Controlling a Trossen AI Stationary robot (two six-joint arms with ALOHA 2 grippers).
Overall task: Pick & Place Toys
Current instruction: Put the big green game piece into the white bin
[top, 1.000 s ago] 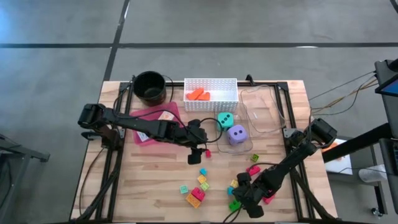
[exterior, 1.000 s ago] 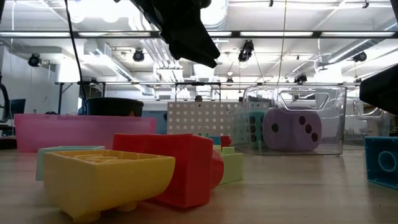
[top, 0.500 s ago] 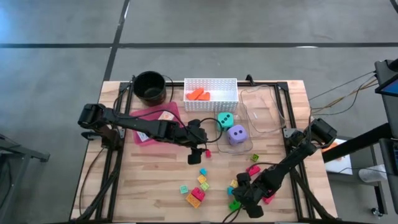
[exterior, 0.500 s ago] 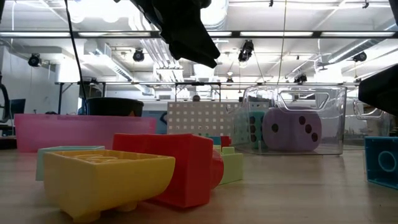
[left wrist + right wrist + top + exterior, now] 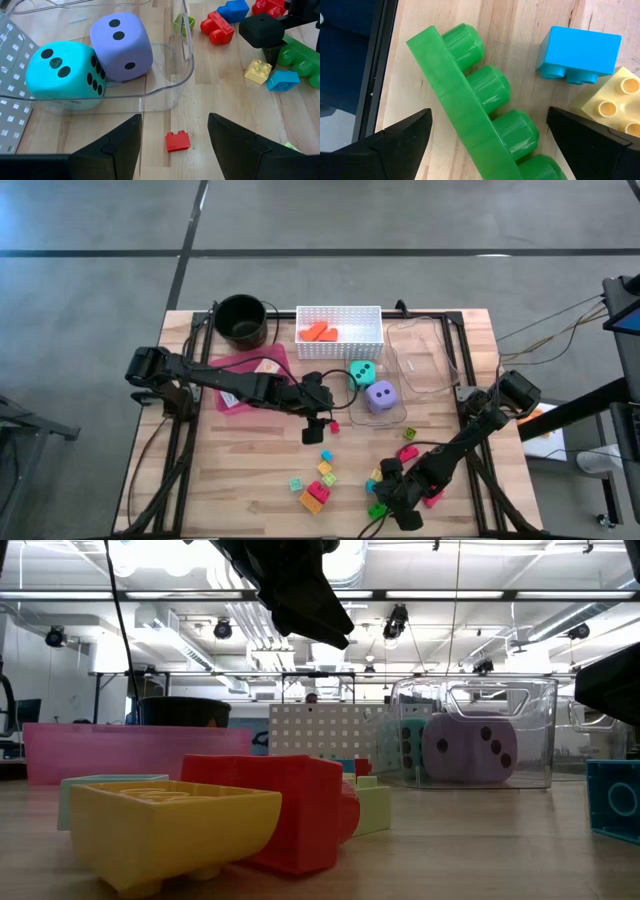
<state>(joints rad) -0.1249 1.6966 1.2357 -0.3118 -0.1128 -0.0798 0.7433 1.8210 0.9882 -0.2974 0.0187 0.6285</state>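
Observation:
My left gripper point(image 5: 175, 120) hangs open above a small red block point(image 5: 177, 141) that lies on the wood near the table's middle point(image 5: 334, 426). Just beyond it, a teal die point(image 5: 62, 75) and a purple die point(image 5: 121, 46) sit inside a clear bin point(image 5: 385, 412). My right gripper point(image 5: 489, 114) is open near the front edge, one finger on each side of a long green block point(image 5: 480, 115) lying on its side, with gaps to both fingers. A blue block point(image 5: 577, 55) and a pale yellow block point(image 5: 610, 100) lie beside it.
At the back stand a black pot point(image 5: 240, 320), a white perforated basket point(image 5: 340, 312) with orange blocks, and a pink tray point(image 5: 245, 365) with cards under the left arm. Loose blocks point(image 5: 408, 452) lie at front centre point(image 5: 315, 485) and by the right arm.

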